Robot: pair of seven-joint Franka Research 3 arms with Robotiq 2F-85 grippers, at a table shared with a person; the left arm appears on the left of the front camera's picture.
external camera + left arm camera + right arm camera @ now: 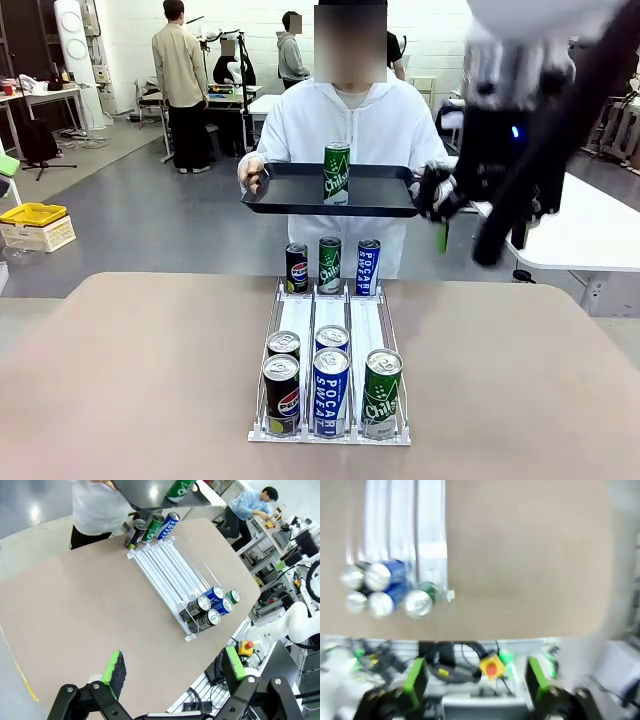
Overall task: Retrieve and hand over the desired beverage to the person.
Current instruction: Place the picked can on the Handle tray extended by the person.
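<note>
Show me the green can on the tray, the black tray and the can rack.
green can [337, 172], front view, middle of its label.
black tray [285, 192], front view, bare floor left of the can.
can rack [297, 315], front view, bare left lane.

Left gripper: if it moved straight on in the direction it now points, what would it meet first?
Most likely the bare table top, beside the can rack. The open left gripper points down at it; depth is unclear, so it might touch the rack's edge instead.

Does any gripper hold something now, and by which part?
Nothing: left gripper and right gripper stand open, empty. The person's hand holds the tray at one end.
</note>
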